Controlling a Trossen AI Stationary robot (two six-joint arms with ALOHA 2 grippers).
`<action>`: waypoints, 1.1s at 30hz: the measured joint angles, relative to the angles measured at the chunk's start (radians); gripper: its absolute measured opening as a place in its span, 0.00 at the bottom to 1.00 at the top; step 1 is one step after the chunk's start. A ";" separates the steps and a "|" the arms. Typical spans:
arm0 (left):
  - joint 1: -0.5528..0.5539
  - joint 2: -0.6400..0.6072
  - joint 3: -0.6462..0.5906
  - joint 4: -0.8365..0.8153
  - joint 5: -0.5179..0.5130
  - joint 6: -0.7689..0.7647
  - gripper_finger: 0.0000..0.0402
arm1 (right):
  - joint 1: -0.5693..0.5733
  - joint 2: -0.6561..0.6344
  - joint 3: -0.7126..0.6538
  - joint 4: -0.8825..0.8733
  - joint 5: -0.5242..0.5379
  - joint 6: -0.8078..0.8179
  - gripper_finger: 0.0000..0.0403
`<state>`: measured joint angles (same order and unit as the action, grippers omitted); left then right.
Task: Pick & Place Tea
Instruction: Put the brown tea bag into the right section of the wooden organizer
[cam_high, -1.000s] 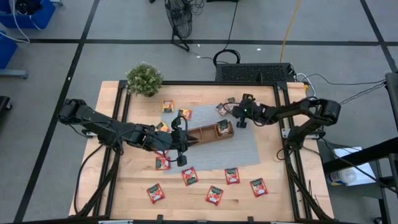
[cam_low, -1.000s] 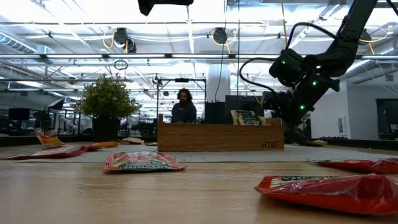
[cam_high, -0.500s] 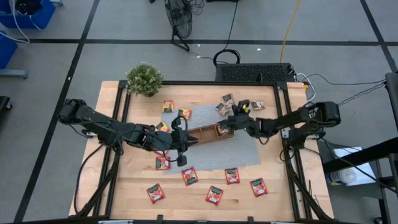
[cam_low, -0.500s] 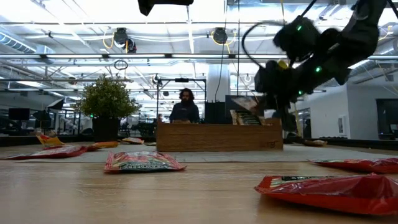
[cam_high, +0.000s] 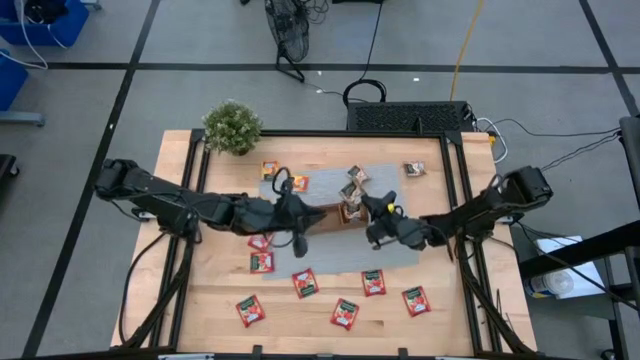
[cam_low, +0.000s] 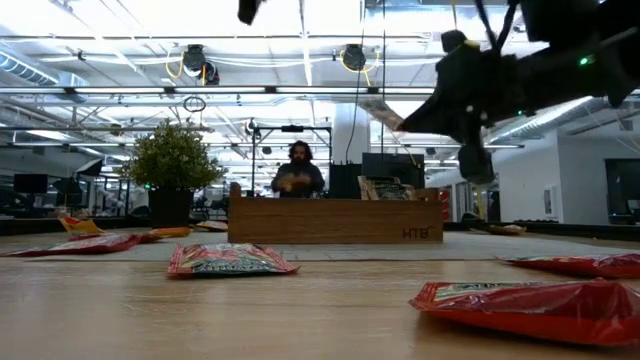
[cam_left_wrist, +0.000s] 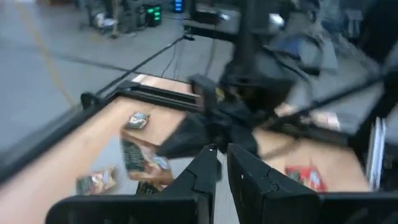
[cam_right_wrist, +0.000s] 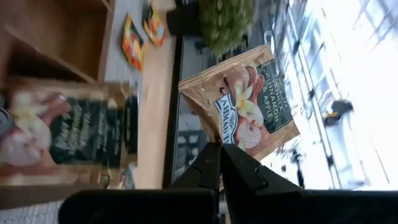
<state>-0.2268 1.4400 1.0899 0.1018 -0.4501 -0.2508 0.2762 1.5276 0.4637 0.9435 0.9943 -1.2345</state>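
Since the earlier frames, the right arm has risen and moved toward the near side of the table, and the wooden tray (cam_high: 325, 214) has shifted slightly to the left. The right pincer (cam_high: 372, 222) now sits at the tray's right end, above the grey mat (cam_high: 400, 235). Its fingers are clenched on the corner of one grey-brown tea sachet (cam_right_wrist: 241, 103), which hangs clear of the tray in the right wrist view. A second grey-brown sachet (cam_right_wrist: 68, 134) stands inside the tray's end compartment.

The left pincer (cam_high: 292, 210) is at the tray's left end. Its fingers (cam_left_wrist: 205, 171) stand almost together with a thin gap; whether they grip anything cannot be told.

Remaining sachets: seven red sachets (cam_high: 344, 314) lie on the near part of the table and by the mat's left edge; orange-yellow sachets (cam_high: 270, 170) lie near the far left part of the mat; grey-brown sachets (cam_high: 414, 169) lie on the far part of the mat. A potted plant (cam_high: 232, 126) stands at the far left corner of the table.
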 joint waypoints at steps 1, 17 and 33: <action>0.016 0.013 0.001 0.000 0.000 -0.049 0.12 | 0.010 0.000 0.000 0.012 0.000 -0.010 0.00; 0.200 0.222 -0.001 0.043 0.032 -0.204 0.12 | 0.043 0.000 0.000 0.046 -0.002 -0.017 0.00; 0.298 0.210 -0.001 0.076 0.397 -0.349 0.30 | 0.043 0.001 0.000 -0.006 -0.030 0.019 0.00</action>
<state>0.0715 1.6501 1.0889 0.1774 -0.0528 -0.5993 0.3190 1.5281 0.4637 0.9380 0.9643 -1.2153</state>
